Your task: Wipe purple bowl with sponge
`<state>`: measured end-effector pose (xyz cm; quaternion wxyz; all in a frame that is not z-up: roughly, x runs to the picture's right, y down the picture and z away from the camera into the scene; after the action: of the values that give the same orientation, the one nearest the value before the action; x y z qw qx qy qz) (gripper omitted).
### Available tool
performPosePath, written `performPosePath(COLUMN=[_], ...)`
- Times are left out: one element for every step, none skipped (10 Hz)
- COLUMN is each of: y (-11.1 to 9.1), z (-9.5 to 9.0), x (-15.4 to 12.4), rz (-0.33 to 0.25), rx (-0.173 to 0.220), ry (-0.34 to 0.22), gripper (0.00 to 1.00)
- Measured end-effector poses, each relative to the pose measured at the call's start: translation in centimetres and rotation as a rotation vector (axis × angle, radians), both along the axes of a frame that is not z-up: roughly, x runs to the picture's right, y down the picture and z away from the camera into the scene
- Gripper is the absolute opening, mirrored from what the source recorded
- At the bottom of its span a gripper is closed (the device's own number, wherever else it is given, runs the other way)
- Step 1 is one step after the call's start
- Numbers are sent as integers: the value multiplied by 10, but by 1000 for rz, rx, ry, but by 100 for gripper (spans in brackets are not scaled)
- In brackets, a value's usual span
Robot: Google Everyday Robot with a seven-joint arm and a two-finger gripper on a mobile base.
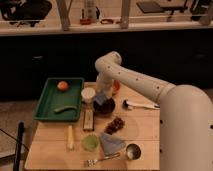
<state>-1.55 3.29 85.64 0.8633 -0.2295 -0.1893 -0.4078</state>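
Sponge over bowl, wiping under way.
Nearest, sponge at tool; then bowl (pixel 104 106) on tabletop (pixel 145 135), rigid, likely light, may skid. Directly above, tool (pixel 103 97) seemingly holding sponge (pixel 101 97): soft, squashy, best pinched across short sides.

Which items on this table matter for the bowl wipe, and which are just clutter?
Job: round dark purple bowl; small blue-grey sponge, at the end effector over the bowl.

Lying about: green tray, white cup, orange bowl, grey-blue cloth, fork.
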Motion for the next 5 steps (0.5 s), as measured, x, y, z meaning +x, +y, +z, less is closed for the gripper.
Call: performPosePath(y=[8,17,28,44,56], z=[-6,-11,-18,-25,-29], x=[-8,-9,-9,-13,-13], rz=[-34,-66,-96,-137,-165], rx=[-4,-8,-19,-34,-49], ry=[-16,-29,-37,-48,-50], gripper=[0,0,0,0,0])
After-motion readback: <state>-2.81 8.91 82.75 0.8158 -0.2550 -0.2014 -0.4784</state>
